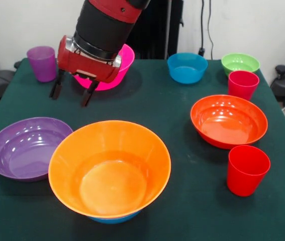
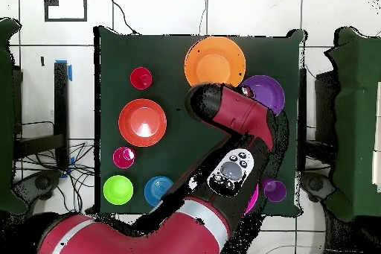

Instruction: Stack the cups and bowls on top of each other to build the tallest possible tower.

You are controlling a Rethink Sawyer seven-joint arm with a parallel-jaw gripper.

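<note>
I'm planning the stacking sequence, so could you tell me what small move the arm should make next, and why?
Probably lower the gripper toward the purple bowl beneath it. Its fingers look open and empty, hanging above the edge of that bowl, which is the nearest piece. The orange bowl already sits on a blue one, whose edge shows beneath it, so that pile looks like the base to carry the purple bowl to.

The orange bowl [image 1: 110, 168], the purple bowl [image 1: 26, 148], the red-orange bowl [image 1: 228, 120] and the pink bowl [image 1: 124, 63] are glossy, smooth plastic that catches highlights. The purple cup [image 1: 42, 63] looks translucent; the two red cups [image 1: 247, 169] are opaque and smooth. The table cover [image 1: 182, 201] is matt dark green cloth. The arm's red shell [image 2: 245, 121] is glossy
</note>
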